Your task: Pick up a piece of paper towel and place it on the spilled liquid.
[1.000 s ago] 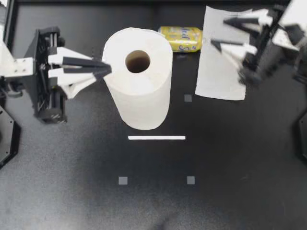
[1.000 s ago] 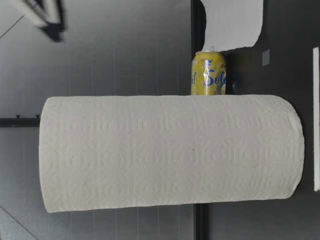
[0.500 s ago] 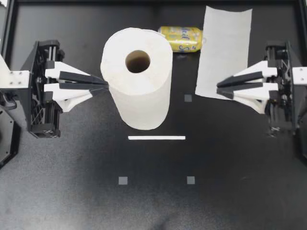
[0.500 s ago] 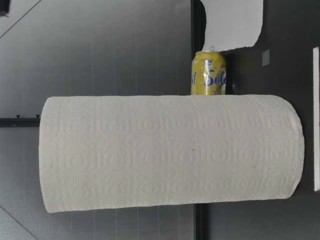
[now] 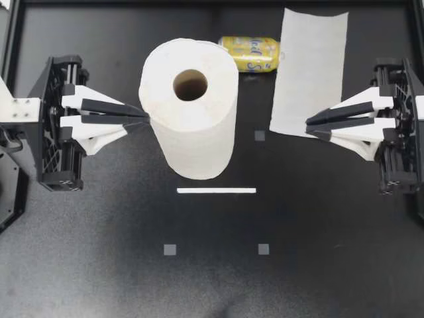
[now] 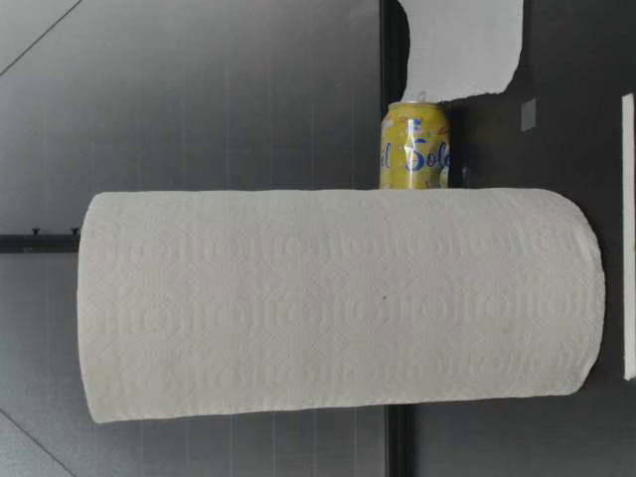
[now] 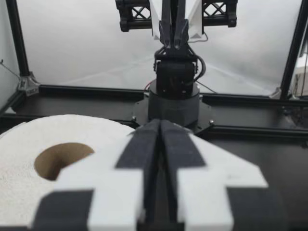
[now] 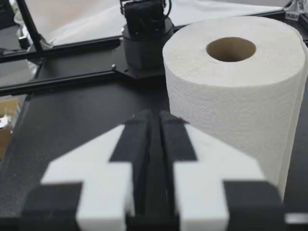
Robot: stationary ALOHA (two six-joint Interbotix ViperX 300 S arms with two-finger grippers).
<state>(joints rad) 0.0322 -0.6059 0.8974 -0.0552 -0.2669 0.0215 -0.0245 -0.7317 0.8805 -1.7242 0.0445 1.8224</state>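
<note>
Now I count one white embossed roll point(image 5: 192, 109) standing upright, one flat rectangular paper towel sheet point(image 5: 310, 73), and one yellow can point(image 5: 250, 53) lying on its side. Of the two grippers, the right gripper point(image 5: 308, 126) is closed and empty, its tips over the sheet's near edge. The left gripper point(image 5: 147, 116), equally closed and empty, points at the roll.

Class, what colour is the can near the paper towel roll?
Yellow can, blue lettering; low view.
</note>
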